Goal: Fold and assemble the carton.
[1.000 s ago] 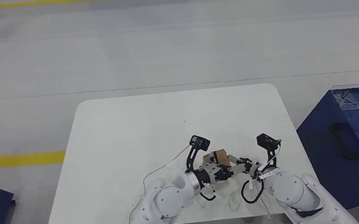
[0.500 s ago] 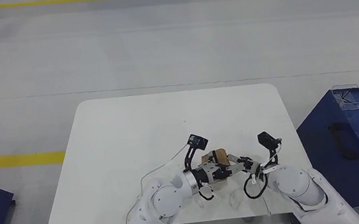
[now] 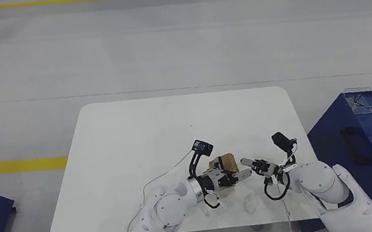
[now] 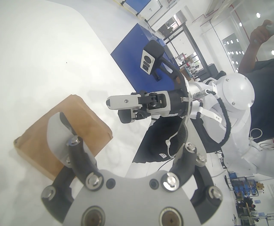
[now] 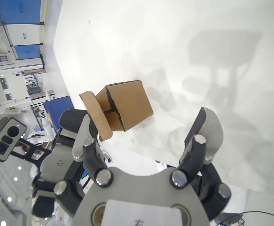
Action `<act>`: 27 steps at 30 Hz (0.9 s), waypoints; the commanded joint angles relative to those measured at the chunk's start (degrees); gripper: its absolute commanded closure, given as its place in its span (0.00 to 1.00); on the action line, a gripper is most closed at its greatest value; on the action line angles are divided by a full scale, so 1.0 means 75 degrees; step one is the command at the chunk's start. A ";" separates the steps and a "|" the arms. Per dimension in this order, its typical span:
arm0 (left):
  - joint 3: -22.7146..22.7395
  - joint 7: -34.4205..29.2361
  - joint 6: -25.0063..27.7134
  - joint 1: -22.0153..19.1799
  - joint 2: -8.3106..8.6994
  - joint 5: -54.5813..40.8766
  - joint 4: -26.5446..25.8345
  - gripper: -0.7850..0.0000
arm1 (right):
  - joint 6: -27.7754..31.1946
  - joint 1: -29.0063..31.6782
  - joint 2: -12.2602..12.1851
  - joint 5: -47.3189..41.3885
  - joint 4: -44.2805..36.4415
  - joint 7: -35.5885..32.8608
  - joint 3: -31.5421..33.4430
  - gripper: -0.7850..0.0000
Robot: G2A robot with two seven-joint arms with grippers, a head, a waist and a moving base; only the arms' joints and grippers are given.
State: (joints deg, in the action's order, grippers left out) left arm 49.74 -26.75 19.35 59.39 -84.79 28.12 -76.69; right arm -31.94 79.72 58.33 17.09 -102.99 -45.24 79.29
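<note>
A small brown carton [image 3: 224, 161] stands on the white table [image 3: 140, 143] near its front edge. In the right wrist view the carton [image 5: 128, 102] shows an open end with a dark gap between its small side flaps, and one rounded flap [image 5: 96, 115] sticks out loose. My left gripper [image 3: 231, 176] is open at the carton's near side. In its wrist view one finger [image 4: 56, 130] lies against the carton [image 4: 90, 119]; the other stands well apart. My right gripper [image 3: 247, 162] hovers open just right of the carton, holding nothing, also seen as gripper [image 5: 144, 115] and gripper [image 4: 119, 108].
A blue bin [image 3: 359, 142] stands off the table's right side, with a clear plastic box [image 3: 362, 98] on its far corner. The table's front edge lies just behind both grippers. The table's left and far parts are bare white surface.
The right arm has swung out to the right and its gripper has drawn slightly back from the carton. The left gripper and the carton have hardly moved.
</note>
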 commanded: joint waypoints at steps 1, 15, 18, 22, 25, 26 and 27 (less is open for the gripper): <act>0.0000 -0.0012 0.0008 0.0014 0.0005 -0.0001 -0.0005 0.00 | -0.0153 0.0017 0.0030 0.0169 -0.0083 0.0229 -0.0228 0.00; 0.0038 -0.0059 0.0094 0.0074 0.0044 -0.0016 -0.0008 0.00 | -0.0338 -0.0237 0.0150 0.0399 0.0199 0.0635 -0.0900 0.00; 0.0011 -0.0068 0.0109 0.0055 0.0039 -0.0038 0.0036 0.00 | -0.0324 -0.0291 0.0173 0.0354 0.0276 0.0662 -0.0972 0.00; -0.0021 -0.0064 0.0102 0.0031 0.0032 -0.0051 0.0089 0.00 | -0.0322 -0.0331 0.0188 0.0360 0.0350 0.0656 -0.1019 0.00; -0.0038 -0.0068 0.0080 0.0012 0.0027 -0.0078 0.0155 0.00 | -0.0308 -0.0349 0.0194 0.0364 0.0380 0.0635 -0.1039 0.00; -0.0047 -0.0063 0.0078 0.0002 0.0024 -0.0084 0.0173 0.00 | -0.0303 -0.0357 0.0196 0.0366 0.0389 0.0629 -0.1044 0.00; -0.0060 -0.0064 0.0079 -0.0006 0.0021 -0.0078 0.0197 0.00 | -0.0303 -0.0361 0.0200 0.0366 0.0394 0.0631 -0.1054 0.00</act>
State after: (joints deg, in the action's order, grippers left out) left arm 49.39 -27.23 19.95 59.41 -84.61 27.51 -75.40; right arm -34.22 77.05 59.80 19.83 -100.08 -40.51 71.45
